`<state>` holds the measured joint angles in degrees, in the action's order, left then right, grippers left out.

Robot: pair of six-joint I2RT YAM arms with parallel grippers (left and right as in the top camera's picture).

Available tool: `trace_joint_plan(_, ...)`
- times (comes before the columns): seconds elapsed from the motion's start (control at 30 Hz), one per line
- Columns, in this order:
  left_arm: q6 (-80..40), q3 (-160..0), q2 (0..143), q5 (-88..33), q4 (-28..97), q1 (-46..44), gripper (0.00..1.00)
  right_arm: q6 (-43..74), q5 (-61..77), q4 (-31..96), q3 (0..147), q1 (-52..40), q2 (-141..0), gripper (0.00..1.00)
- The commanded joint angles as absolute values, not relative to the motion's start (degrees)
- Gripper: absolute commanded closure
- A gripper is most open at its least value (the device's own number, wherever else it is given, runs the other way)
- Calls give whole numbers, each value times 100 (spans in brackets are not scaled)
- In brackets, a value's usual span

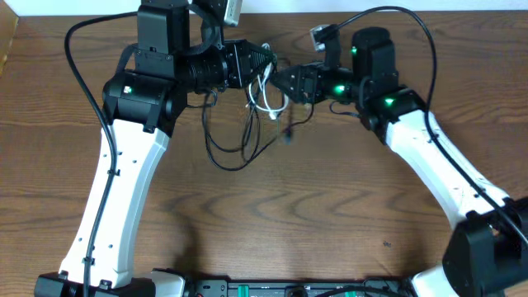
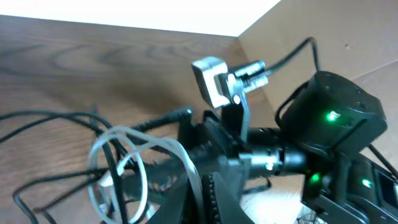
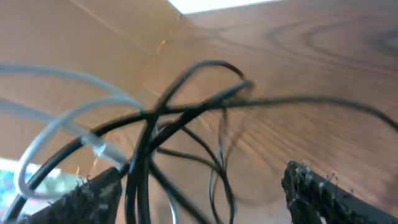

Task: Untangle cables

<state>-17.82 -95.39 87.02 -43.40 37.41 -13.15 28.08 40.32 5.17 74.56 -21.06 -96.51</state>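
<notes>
A tangle of cables hangs between my two grippers above the far middle of the table. The white cable (image 1: pixel 269 96) curls in loops (image 2: pixel 118 168), and my left gripper (image 1: pixel 266 61) (image 2: pixel 208 190) is shut on a strand of it. Thin black cables (image 1: pixel 227 148) droop from the tangle onto the wood in long loops (image 2: pixel 43 118). My right gripper (image 1: pixel 286 82) (image 3: pixel 205 193) faces the left one at close range. It is open, its fingers (image 3: pixel 317 186) wide apart, and black cable strands (image 3: pixel 149 143) cross the gap between them. The white cable (image 3: pixel 62 118) shows blurred at the left.
Thick black wires (image 1: pixel 82 82) run along both arms. Brown cardboard panels stand at the table's left and right ends. The right arm's wrist camera (image 2: pixel 214 81) sits just beyond my left fingers. Dark equipment (image 1: pixel 272 289) lines the near edge.
</notes>
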Motion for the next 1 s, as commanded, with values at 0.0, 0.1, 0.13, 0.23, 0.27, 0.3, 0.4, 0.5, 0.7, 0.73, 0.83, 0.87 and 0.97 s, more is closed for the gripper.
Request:
trace_joint_plan(0.0,-1789,-9548,8685,-4456,3767,-1310,92,3389,3896,165,7505,-2182,-9784,21)
trace_joint_plan(0.1,-1789,-9546,8685,-4453,3767,-1310,92,3564,3892,-45,7505,-2209,-9784,21)
trace_joint_plan(0.13,-1789,-9544,8687,-4453,3767,-1310,92,3581,3892,-73,7505,-2226,-9784,21)
trace_joint_plan(0.23,-1789,-9509,8687,-4456,3765,-1310,92,3638,3728,-113,7505,-2381,-9784,22)
trace_joint_plan(0.27,-1789,-9502,8687,-4456,3769,-1310,92,3640,3492,-47,7505,-2480,-9793,23)
trace_joint_plan(0.3,-1791,-9498,8687,-4458,3771,-1310,92,3640,3328,-14,7505,-2558,-9808,23)
trace_joint_plan(0.4,-1800,-9500,8687,-4458,3765,-1313,92,3817,2613,139,7505,-2818,-9933,25)
trace_joint_plan(0.5,-1962,-9500,8683,-4462,3708,-1313,92,3981,2180,172,7505,-2950,-10180,29)
trace_joint_plan(0.7,-2053,-9529,8641,-4762,3529,-1310,92,4283,2091,204,7505,-2985,-10899,42)
trace_joint_plan(0.73,-2051,-9529,8619,-4759,3496,-1310,92,4281,2071,283,7505,-2963,-10975,44)
trace_joint_plan(0.83,-2051,-9566,8499,-4757,3358,-1308,92,4278,1876,624,7505,-2904,-11026,44)
trace_joint_plan(0.87,-2049,-9574,8438,-4755,3264,-1308,92,4274,1813,762,7505,-2880,-11030,45)
trace_joint_plan(0.97,-2051,-9594,8228,-4740,2915,-1291,92,4248,1688,1085,7505,-2799,-11043,46)
